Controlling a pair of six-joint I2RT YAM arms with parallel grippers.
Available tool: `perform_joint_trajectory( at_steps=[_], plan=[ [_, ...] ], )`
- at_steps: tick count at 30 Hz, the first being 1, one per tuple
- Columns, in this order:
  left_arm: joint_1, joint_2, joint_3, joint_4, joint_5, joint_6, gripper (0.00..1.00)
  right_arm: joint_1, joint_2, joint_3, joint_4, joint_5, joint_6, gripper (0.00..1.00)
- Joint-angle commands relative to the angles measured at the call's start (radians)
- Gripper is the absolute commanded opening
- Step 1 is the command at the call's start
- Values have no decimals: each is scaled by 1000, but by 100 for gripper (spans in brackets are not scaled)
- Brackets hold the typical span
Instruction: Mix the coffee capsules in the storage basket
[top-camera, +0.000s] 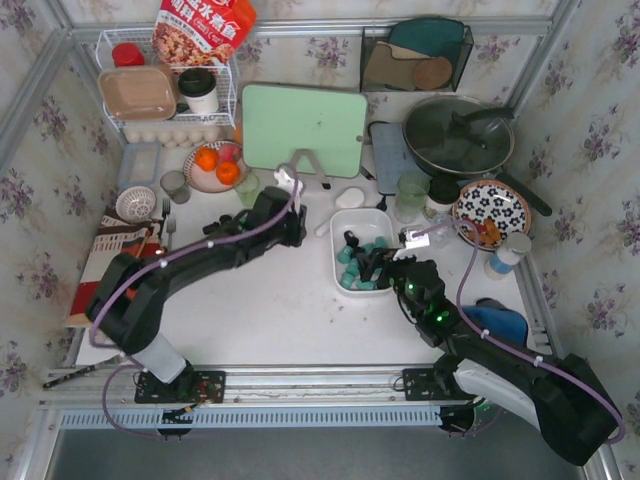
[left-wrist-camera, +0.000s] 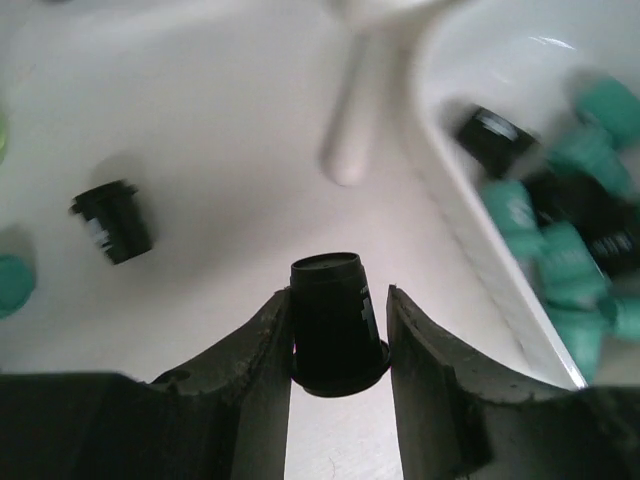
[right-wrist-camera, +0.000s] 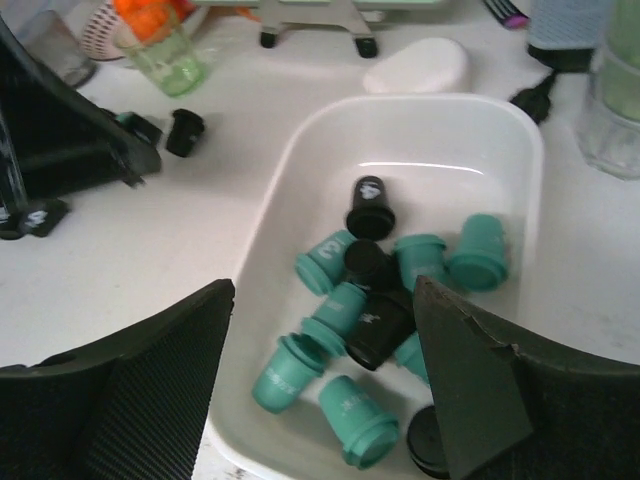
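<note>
The white storage basket (top-camera: 365, 222) stands at mid-table and holds several teal and black coffee capsules (top-camera: 358, 268). My left gripper (top-camera: 297, 228) is just left of the basket and shut on an upright black capsule (left-wrist-camera: 335, 320) above the table. The basket's rim (left-wrist-camera: 440, 170) is to its right. A loose black capsule (left-wrist-camera: 112, 220) and a teal one (left-wrist-camera: 12, 285) lie on the table to its left. My right gripper (right-wrist-camera: 325, 290) is open and empty, hovering over the near end of the basket (right-wrist-camera: 430, 140), above the mixed capsules (right-wrist-camera: 345, 310).
A white spoon-like object (left-wrist-camera: 350, 120) lies beside the basket. More black capsules (right-wrist-camera: 185, 130) lie left of the basket. A green cutting board (top-camera: 305, 128), a pale green cup (top-camera: 412, 190), a flowered plate (top-camera: 490, 210), a pan (top-camera: 458, 135) and a fruit plate (top-camera: 215, 165) stand behind.
</note>
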Motion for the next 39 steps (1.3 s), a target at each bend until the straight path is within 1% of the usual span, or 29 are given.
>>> perform_joint_trajectory(
  at_steps=[1,4,8,11,13,16,20,22,27,33,37,39],
  plan=[
    [-77,-133,-210,457,98,369,38,1,7,43,34,-144,-30,81],
    [-106,-200,-291,546,203,498,38,1,10,70,24,-250,-47,82],
    [-159,-258,-405,673,358,702,40,1,-16,120,-59,-283,6,82],
    [-201,-290,-489,790,399,842,40,2,-20,187,-142,-329,42,82],
    [-212,-295,-504,812,422,889,40,0,-14,212,-170,-356,67,82],
    [-229,-294,-494,803,424,914,40,1,4,227,-170,-416,99,80],
    [-245,-292,-489,815,412,926,40,1,61,257,-190,-494,127,74],
    [-253,-294,-486,814,414,928,40,1,85,258,-183,-508,141,72],
    [-268,-302,-481,805,412,930,40,2,103,253,-150,-538,160,63],
    [-283,-310,-471,802,419,931,40,1,114,253,-134,-543,171,58],
    [-287,-312,-452,773,416,930,40,1,118,243,-110,-538,180,45],
    [-287,-311,-438,752,406,924,40,1,117,239,-99,-529,184,35]
  ],
)
